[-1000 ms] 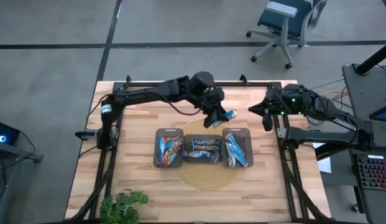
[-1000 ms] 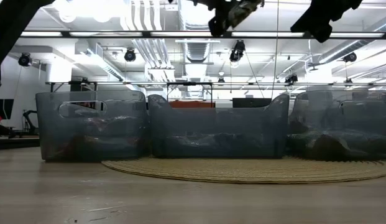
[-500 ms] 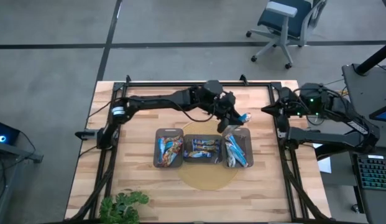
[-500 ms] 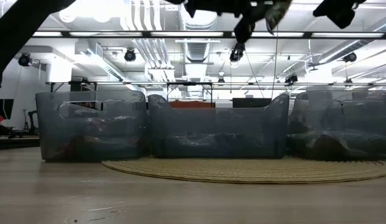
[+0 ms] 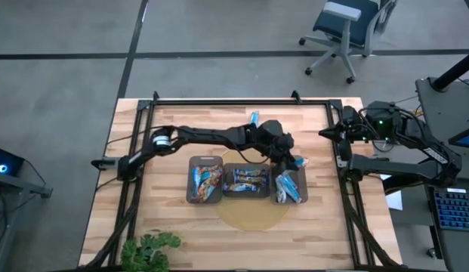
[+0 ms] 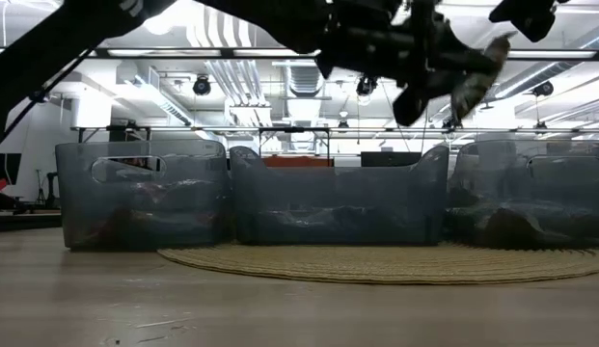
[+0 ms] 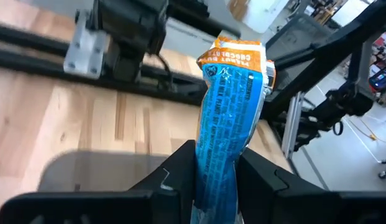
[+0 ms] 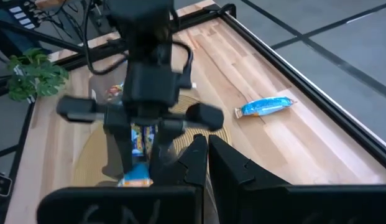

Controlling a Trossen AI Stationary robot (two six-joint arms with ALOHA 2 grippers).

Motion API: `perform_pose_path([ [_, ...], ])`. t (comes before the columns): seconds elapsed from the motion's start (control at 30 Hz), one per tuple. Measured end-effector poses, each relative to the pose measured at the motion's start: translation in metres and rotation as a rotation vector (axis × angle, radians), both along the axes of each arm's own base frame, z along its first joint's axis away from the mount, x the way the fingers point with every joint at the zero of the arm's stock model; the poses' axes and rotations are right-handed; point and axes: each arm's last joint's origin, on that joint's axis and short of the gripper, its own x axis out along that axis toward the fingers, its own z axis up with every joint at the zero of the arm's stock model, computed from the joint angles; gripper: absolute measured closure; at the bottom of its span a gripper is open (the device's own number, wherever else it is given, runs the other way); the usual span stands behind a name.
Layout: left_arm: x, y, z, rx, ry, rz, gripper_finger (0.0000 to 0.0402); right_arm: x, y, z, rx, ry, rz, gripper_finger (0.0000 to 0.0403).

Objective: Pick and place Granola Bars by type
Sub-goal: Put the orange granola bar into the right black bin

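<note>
The left gripper (image 5: 293, 160), its jaws clamped on a blue granola bar (image 7: 233, 118), hangs over the right-hand tray (image 5: 301, 189) near the desk's middle, presumably because blue bars belong there.

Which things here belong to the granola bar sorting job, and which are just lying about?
Belong to the job:
- blue bar held in the left gripper
- loose blue bar on the table
- three trays holding sorted bars

Just lying about:
- potted plant
- round woven mat
- office chair
- keyboard
</note>
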Motion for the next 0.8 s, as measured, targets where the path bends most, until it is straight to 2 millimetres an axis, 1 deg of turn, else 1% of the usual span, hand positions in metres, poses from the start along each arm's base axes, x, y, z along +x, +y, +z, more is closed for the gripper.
perform_pose_path([
  [0.13,0.005,0.0,-0.019,-0.016,0.043,0.004,0.0321,0.0,0.0,0.0,0.0,0.002,0.001,0.0394],
  [0.23,0.007,0.001,-0.026,-0.045,0.069,0.015,0.0321,0.0,0.0,0.0,0.0,0.002,0.0,0.0394],
  [0.4,0.008,0.001,-0.03,-0.058,0.081,0.019,0.0321,0.0,0.0,0.0,0.0,0.002,0.001,0.0394],
  [0.8,0.005,-0.002,-0.035,-0.091,0.149,-0.034,0.0321,0.0,0.0,-0.001,0.002,0.003,0.0,0.0394],
])
